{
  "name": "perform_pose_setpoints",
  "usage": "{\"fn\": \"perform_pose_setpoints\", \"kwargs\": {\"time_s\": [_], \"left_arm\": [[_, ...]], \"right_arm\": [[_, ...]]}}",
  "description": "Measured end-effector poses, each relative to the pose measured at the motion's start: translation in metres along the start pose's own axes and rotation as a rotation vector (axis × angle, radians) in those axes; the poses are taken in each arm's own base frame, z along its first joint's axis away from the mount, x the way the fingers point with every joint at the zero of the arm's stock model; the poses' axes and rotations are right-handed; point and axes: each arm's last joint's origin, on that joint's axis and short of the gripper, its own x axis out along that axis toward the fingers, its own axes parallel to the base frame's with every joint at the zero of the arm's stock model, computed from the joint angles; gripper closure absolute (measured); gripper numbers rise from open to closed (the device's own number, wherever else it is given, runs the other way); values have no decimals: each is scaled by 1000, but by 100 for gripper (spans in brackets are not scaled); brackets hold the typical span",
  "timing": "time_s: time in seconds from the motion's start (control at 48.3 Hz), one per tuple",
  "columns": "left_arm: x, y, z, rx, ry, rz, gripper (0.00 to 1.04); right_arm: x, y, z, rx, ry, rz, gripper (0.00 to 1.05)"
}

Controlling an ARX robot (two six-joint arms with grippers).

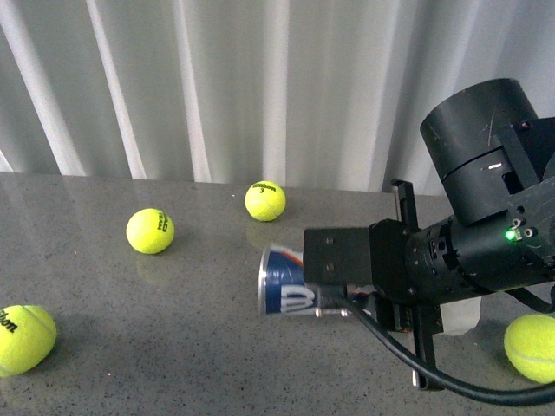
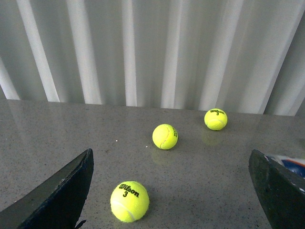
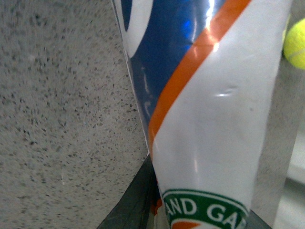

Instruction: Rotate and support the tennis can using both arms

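Table [image 1: 173,364] of speckled grey stone carries the tennis can [image 1: 284,282], lying on its side. The right arm [image 1: 486,217] reaches over the can, and the right gripper [image 1: 336,276] pinches it. The left gripper [image 2: 170,151] is spread wide beside the can. Four yellow balls [image 1: 150,230] [image 1: 264,200] [image 1: 26,340] [image 1: 531,347] lie around the can.

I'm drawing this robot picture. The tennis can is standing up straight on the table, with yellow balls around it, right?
Not quite. The tennis can is lying on its side on the table, as the front view shows. The yellow balls are around it.
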Motion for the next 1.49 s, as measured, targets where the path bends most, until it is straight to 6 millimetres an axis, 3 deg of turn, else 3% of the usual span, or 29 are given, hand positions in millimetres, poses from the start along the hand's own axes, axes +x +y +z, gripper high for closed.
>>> {"fn": "perform_pose_setpoints", "kwargs": {"time_s": [0.083,0.248,0.538,0.745,0.89,1.035,1.49], "left_arm": [[0,0,0,0,0,0,7],[0,0,0,0,0,0,7],[0,0,0,0,0,0,7],[0,0,0,0,0,0,7],[0,0,0,0,0,0,7],[0,0,0,0,0,0,7],[0,0,0,0,0,0,7]], "right_arm": [[16,0,-2,-119,6,14,91],[39,-8,9,-110,-16,33,93],[48,-5,19,-48,-32,56,92],[50,7,17,-26,-53,85,62],[48,16,16,44,-94,116,31],[37,10,21,100,-127,107,6],[-12,-17,35,321,-263,39,7]]}}
